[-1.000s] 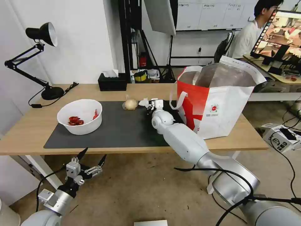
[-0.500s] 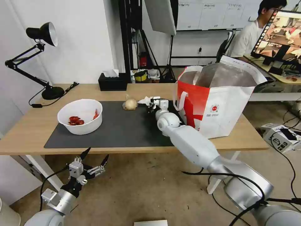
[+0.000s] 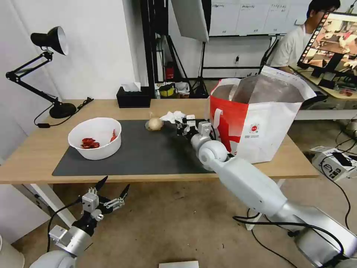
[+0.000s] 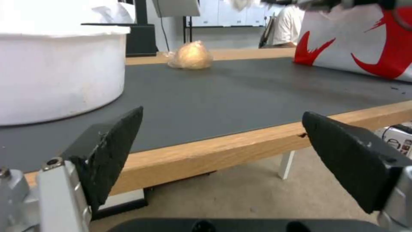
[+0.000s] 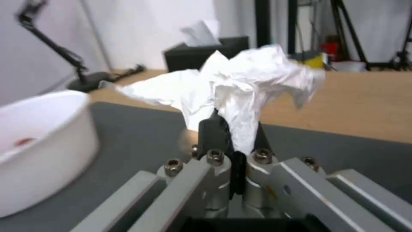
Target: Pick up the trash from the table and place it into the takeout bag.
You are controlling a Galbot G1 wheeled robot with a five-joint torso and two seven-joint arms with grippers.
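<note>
Above the table's (image 3: 37, 156) far-middle stretch, the right gripper's (image 3: 183, 125) jaws pinch the crumpled tissue (image 3: 171, 117), light and soft, by its bunched base; the left gripper (image 3: 108, 191) hangs wide open below the near edge.

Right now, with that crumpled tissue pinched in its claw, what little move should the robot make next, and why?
Probably lift the right gripper higher and carry it toward the takeout bag. It is shut on the crumpled tissue, raised well off the mat, but still below the bag's open rim. The left gripper hangs open below the table edge.
</note>
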